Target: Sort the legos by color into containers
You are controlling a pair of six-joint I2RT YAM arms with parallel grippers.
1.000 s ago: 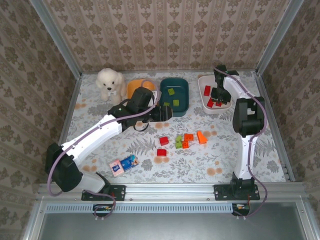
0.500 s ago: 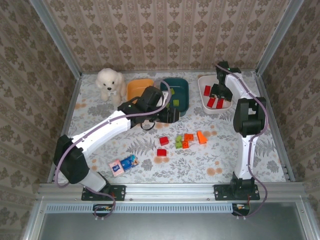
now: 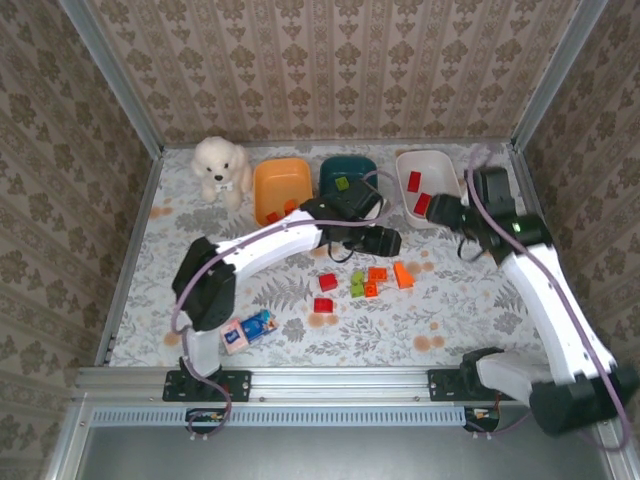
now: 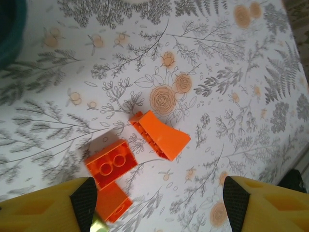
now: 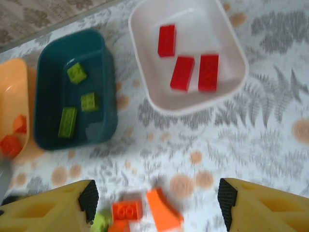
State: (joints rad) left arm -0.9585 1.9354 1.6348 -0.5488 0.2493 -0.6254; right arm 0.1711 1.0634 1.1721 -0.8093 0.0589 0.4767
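Nearest the front rail point(image 3: 340, 375), a pink-and-blue packet point(image 3: 247, 330) lies well apart from the work. Beyond it, at mid-table, the loose legos point(image 3: 357, 285) sit close together: two red to the left, then green and orange bunched, with an orange wedge point(image 4: 161, 135) just beside an orange brick point(image 4: 111, 163). The left gripper point(image 4: 158, 200) hangs over that bunch, its fingers spread wide and empty. The right gripper point(image 5: 155, 203), also spread and empty, hovers close by. With both wrists crowding one spot, they could knock together. Closing on the bunch might pinch two pieces at once or drag a green one along, and the wedge's slope could slip free. Bare tablecloth point(image 3: 450, 320) to the right and front gives room to back off. Farther on, the white tub point(image 5: 188, 110) holds three red pieces and the teal tub point(image 5: 110, 96) three green. The orange tub point(image 5: 14, 87) holds what seem orange ones, blurred at the frame's edge. Those tubs and a plush dog point(image 3: 222, 168) crowd the far wall, so a careless release could land in a neighbouring tub.
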